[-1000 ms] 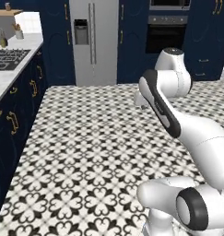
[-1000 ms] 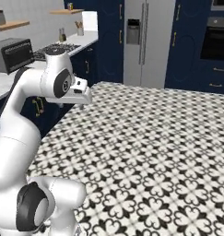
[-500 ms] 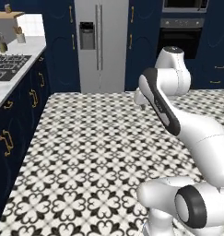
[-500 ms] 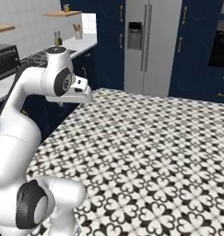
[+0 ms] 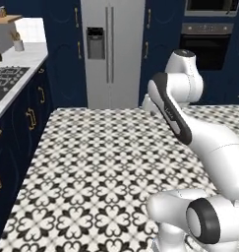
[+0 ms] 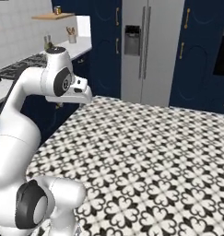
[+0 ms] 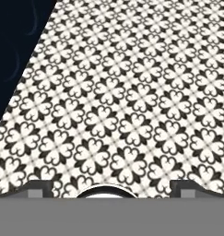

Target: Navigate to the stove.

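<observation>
While the arm is folded over the patterned floor, the scene reads as follows.

Stove: the stove (image 5: 5,81) lies flat in the white table (image 5: 22,55) at the far left of the left base view, its grey grates showing; in the right base view the stove (image 6: 21,64) is a dark strip on the table behind the arm's upper joint.

Stove relative to claw: the stove is up on the table, well apart from the claw (image 7: 111,186), which hangs over open floor to the stove's right side of the room, looking down at tiles and a dark cabinet face.

Claw: two small dark fingertips (image 7: 39,188) rise at the lower edge of the hand view, set wide apart with bare floor between them, holding nothing.

Table items: a small cup of utensils (image 5: 17,43) stands beyond the stove near the wall, below a wooden shelf (image 5: 5,18).

Cabinets: navy cabinets (image 5: 22,123) with brass handles run under the table.

Floor: a black-and-white floral tile floor (image 5: 106,167) spreads between cabinets and robot.

Background: a silver refrigerator (image 5: 112,49) stands straight ahead, with a built-in wall oven (image 5: 209,44) to its right.
</observation>
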